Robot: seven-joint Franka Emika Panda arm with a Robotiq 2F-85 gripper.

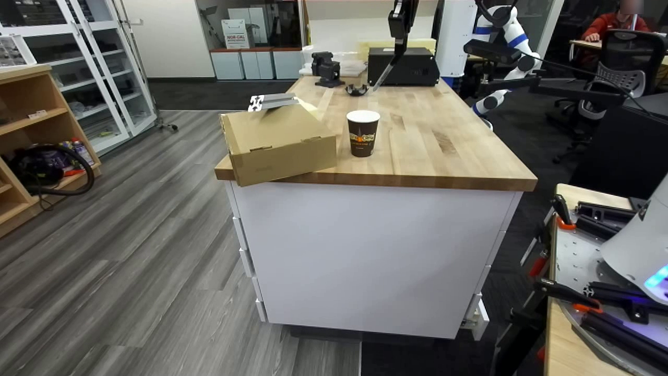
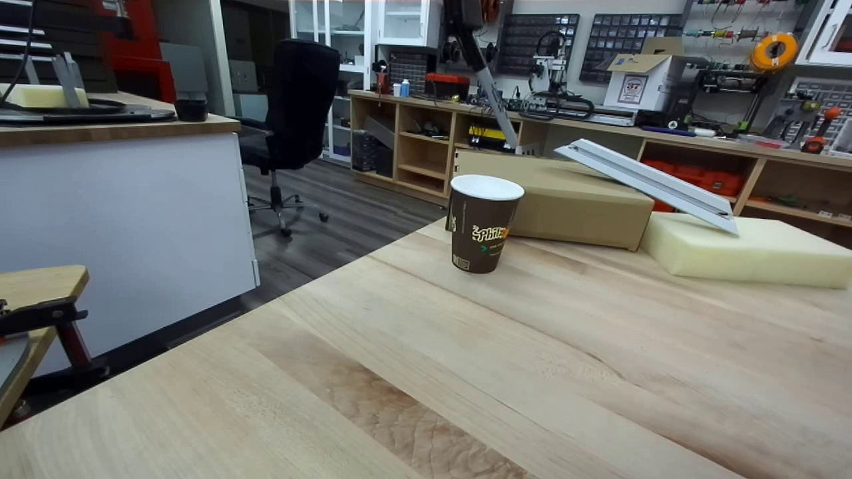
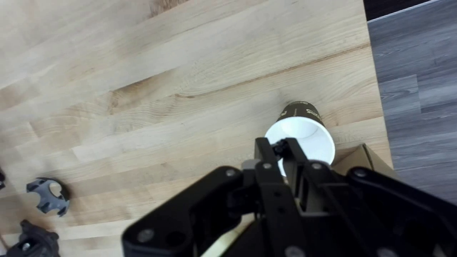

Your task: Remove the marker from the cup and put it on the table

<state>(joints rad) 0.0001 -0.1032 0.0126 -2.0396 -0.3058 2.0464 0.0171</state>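
Note:
The brown paper cup (image 1: pixel 362 133) stands upright on the butcher-block table (image 1: pixel 443 120), beside the cardboard box. Its dark side and white mouth also show in an exterior view (image 2: pixel 482 229) and the wrist view (image 3: pixel 314 137). My gripper (image 3: pixel 276 141) is above the cup, its fingertips almost together around the marker (image 3: pixel 281 149). Most of the marker's length shows. The visible part of the cup's inside is bare white; the rest is hidden behind my fingers. In both exterior views, the marker slants down above the cup, slim and pale grey.
The tan cardboard box (image 1: pixel 287 151) touches the table's edge, with a grey metal profile (image 2: pixel 652 183) on it. A pale foam block (image 2: pixel 745 249) lies behind. A black vise (image 1: pixel 327 70), a ring-shaped holder (image 3: pixel 50 196) and a black case (image 1: pixel 404 68) stand at the far end.

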